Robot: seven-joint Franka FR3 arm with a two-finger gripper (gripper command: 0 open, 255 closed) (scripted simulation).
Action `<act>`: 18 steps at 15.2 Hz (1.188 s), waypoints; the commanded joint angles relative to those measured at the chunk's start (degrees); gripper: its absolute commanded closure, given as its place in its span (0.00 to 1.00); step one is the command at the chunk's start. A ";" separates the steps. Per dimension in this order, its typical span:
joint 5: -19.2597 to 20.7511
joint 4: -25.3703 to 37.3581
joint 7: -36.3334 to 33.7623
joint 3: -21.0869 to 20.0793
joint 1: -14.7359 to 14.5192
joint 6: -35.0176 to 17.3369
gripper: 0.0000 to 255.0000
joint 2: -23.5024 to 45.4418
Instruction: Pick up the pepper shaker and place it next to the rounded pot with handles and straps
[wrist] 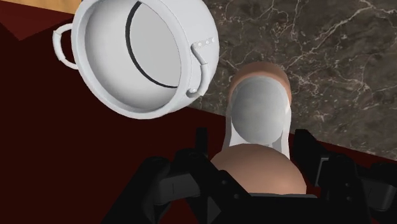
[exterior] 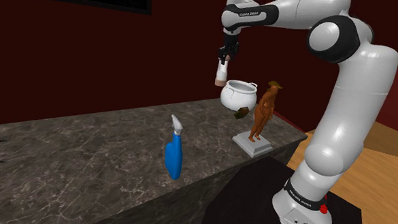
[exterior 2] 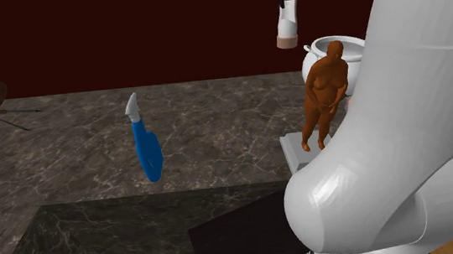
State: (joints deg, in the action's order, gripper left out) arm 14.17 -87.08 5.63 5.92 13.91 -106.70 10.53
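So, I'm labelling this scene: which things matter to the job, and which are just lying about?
In the job: white pepper shaker with brown ends, clasped in the black gripper; white rounded pot with handles.
Lying about: blue spray bottle; brown human figurine on a grey base.

Exterior views behind arm [exterior: 340,120], wrist overhead — pot [exterior: 236,95] shared
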 commanded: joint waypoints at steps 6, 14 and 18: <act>0.44 -5.55 -1.24 0.08 0.09 -5.27 1.00 -0.20; 1.04 -10.91 -2.70 0.19 0.18 -11.03 1.00 0.34; 1.36 -13.22 -3.44 0.25 0.23 -13.82 1.00 0.90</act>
State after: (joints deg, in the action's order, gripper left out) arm 15.42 -99.58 2.43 6.17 14.15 -119.72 11.37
